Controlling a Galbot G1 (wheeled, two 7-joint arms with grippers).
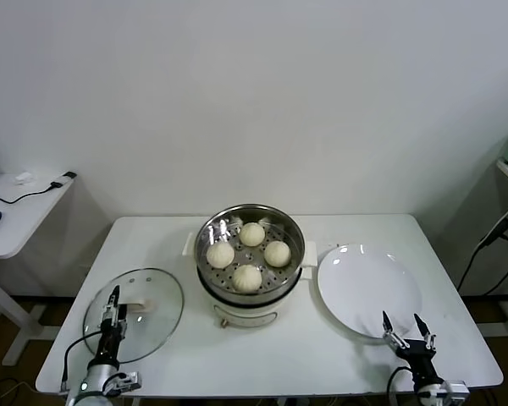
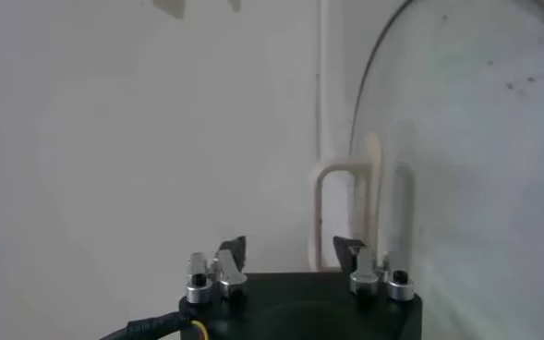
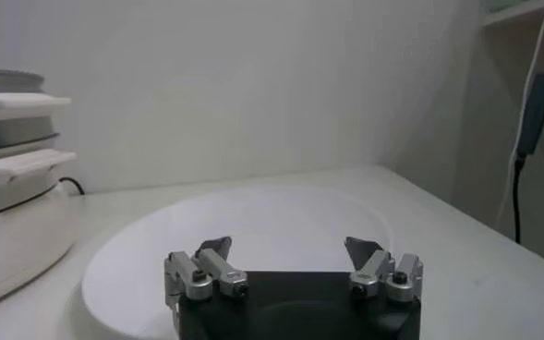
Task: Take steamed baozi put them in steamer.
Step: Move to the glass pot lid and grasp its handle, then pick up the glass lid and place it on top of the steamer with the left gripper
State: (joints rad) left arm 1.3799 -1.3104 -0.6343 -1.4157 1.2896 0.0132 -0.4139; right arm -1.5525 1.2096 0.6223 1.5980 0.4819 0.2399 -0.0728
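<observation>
1. Head view: the steamer (image 1: 250, 254) stands mid-counter (image 1: 322, 355), its steel basket holding all four steamed baozi (image 1: 247, 277) on the perforated floor.
2. One bun sits at the back, two in the middle row, one at the front; they lie close together.
3. To the robot's left lies the glass lid (image 1: 157, 326), flat on the counter.
4. The left gripper (image 1: 113, 301) is over the lid by its white handle (image 2: 350, 208); its fingers (image 2: 232, 249) are parted, with nothing between them.
5. To the right lies the white plate (image 1: 364, 288).
6. The right gripper (image 1: 408, 328) sits at the plate's near edge, fingers (image 3: 214, 250) spread wide, holding nothing.
</observation>
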